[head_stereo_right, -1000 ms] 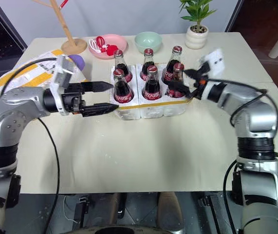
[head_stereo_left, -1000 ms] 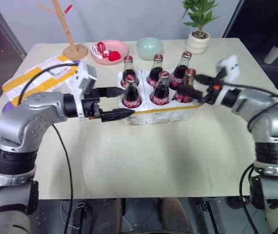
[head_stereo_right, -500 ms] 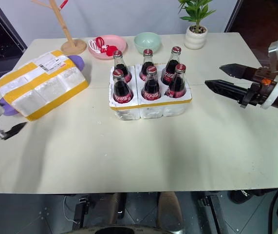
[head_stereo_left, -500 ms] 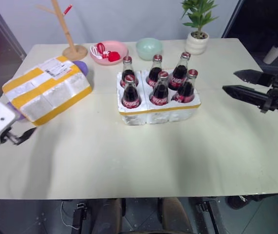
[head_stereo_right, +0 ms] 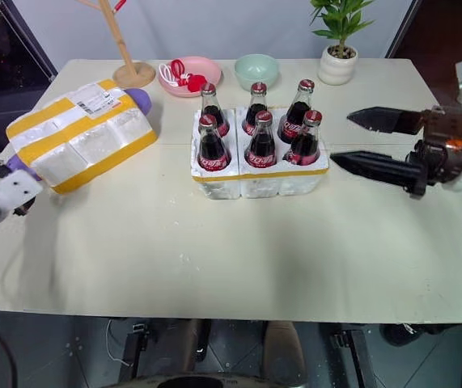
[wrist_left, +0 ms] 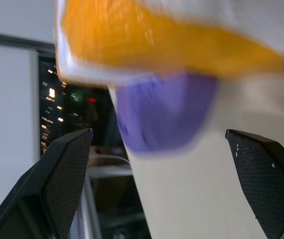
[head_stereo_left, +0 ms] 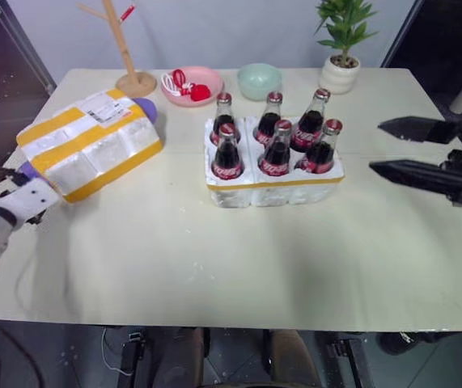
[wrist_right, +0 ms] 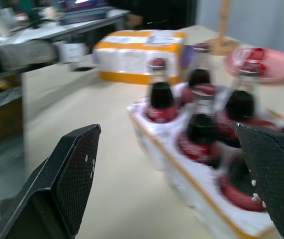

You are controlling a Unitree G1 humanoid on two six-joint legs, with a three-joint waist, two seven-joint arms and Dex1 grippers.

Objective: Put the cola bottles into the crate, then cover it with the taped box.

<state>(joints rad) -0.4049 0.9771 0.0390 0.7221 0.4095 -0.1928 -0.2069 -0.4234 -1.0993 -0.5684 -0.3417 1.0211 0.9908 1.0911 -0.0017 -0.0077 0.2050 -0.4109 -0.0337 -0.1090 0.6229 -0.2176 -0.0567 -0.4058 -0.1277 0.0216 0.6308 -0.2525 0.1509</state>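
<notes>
Standing in the low white styrofoam crate (head_stereo_right: 259, 174), six dark glass cola bottles (head_stereo_right: 260, 139) sit left of the spread, empty right gripper (head_stereo_right: 353, 139). Left gripper (wrist_left: 166, 184), fingers wide and empty, hangs just beside the yellow-taped white foam box (head_stereo_right: 81, 134).

Both grippers, left (wrist_left: 169, 184) and right (head_stereo_right: 358, 141), jaws wide apart.

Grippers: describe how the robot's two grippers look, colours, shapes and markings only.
The right gripper has two long black jaws tapering to points, fixed to a dark mount with an orange spot and a white block behind. In its wrist view the inner faces show fine mesh texture with small white dots. The left gripper has the same black mesh-textured jaws; its wrist block is white with dark screw holes.
</notes>
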